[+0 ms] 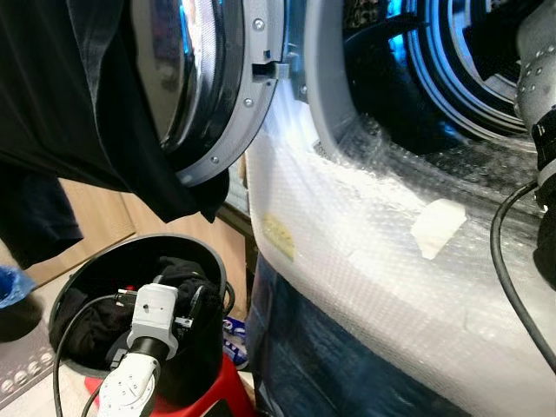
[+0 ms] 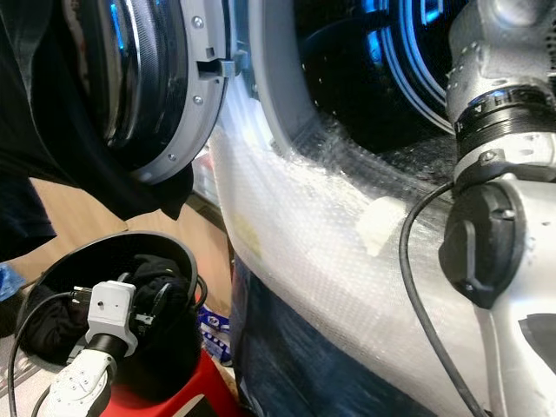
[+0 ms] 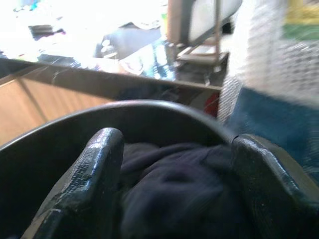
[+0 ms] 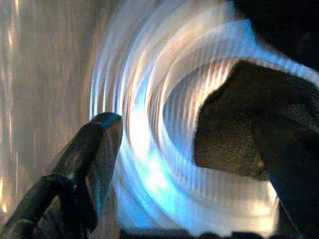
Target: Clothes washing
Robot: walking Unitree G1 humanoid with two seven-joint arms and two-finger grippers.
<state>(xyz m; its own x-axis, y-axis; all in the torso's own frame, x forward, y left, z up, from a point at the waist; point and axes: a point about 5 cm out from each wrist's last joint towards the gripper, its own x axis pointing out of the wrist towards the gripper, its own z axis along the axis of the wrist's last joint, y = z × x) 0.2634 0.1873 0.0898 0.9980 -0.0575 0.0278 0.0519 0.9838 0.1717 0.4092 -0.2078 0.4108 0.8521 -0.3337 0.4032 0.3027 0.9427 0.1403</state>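
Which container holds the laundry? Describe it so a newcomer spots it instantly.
Find the washing machine wrapped in bubble wrap, its round door swung open. On the robot's left, below that door, stands a black bucket with dark clothes inside, the left gripper reaching in.

drum (image 4: 149, 164): blurring into streaks of light behind the right gripper (image 4: 199, 164)
left gripper (image 3: 174, 199): finger bases being cut off by the picture's edge
garment (image 1: 78, 95): running off the top edge
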